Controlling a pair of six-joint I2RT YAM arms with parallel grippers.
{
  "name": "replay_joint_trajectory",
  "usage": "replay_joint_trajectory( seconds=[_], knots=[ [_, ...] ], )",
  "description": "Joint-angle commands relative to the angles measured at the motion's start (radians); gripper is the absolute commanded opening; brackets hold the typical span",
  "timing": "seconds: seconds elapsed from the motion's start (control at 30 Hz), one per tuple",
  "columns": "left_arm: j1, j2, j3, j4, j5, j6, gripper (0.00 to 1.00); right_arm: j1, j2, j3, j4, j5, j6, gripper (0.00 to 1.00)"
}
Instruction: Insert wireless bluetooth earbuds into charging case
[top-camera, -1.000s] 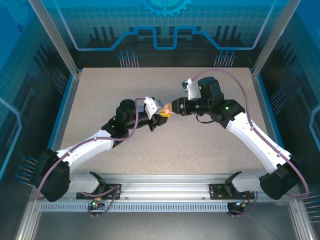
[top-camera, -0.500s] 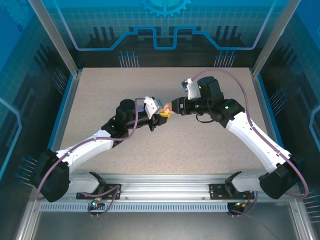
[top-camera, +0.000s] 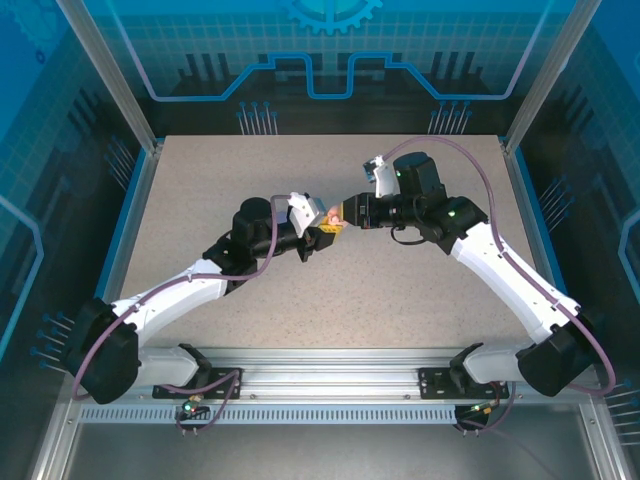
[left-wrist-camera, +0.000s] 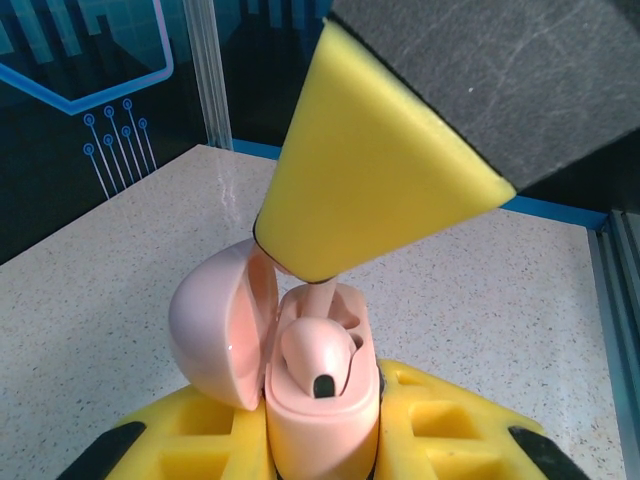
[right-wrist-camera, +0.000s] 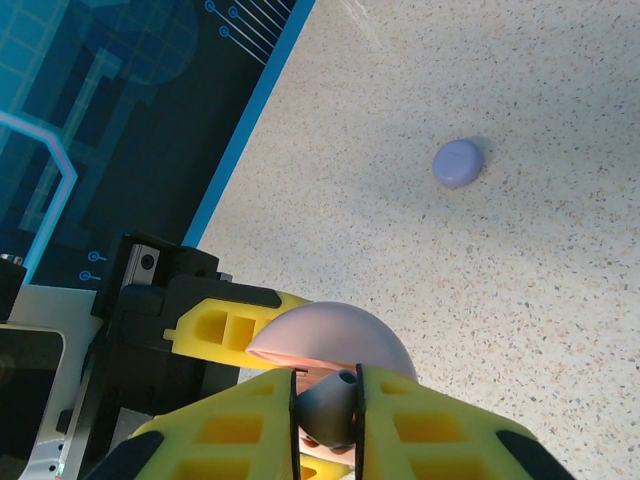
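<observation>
My left gripper (top-camera: 322, 235) is shut on a pink charging case (left-wrist-camera: 320, 425), held upright above the table with its lid (left-wrist-camera: 215, 320) swung open to the left. One pale pink earbud (left-wrist-camera: 315, 350) sits in the case. My right gripper (top-camera: 345, 214) comes in from above, its yellow fingertip (left-wrist-camera: 370, 190) right over the case. It is shut on a second pale earbud (right-wrist-camera: 330, 410), pinched by the head. That earbud's stem (left-wrist-camera: 322, 293) reaches down into the case's other socket. In the right wrist view the domed lid (right-wrist-camera: 335, 335) shows just beyond the fingers.
A small closed lilac round case (right-wrist-camera: 458, 162) lies on the speckled table (top-camera: 400, 290) some way beyond the grippers. A blue rim and glass walls (top-camera: 130, 190) enclose the table. Both arms meet near the table's middle.
The right gripper has edged slightly toward the case and pinched a little tighter. The left arm and the case have stayed still.
</observation>
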Motion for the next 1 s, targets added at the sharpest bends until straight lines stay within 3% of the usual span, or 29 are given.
replay_joint_trajectory(
  seconds=[0.0, 0.63, 0.97],
  knots=[
    [-0.008, -0.015, 0.032, 0.061, -0.026, 0.034, 0.06, 0.023, -0.002, 0.019, -0.03, -0.015, 0.022, 0.19],
    [-0.008, 0.0, 0.022, 0.077, -0.065, 0.144, 0.04, 0.0, -0.068, 0.023, -0.054, -0.032, 0.027, 0.19],
    [-0.008, 0.016, 0.033, 0.091, 0.006, 0.145, 0.03, -0.007, -0.076, 0.013, -0.055, -0.011, 0.022, 0.19]
  ],
)
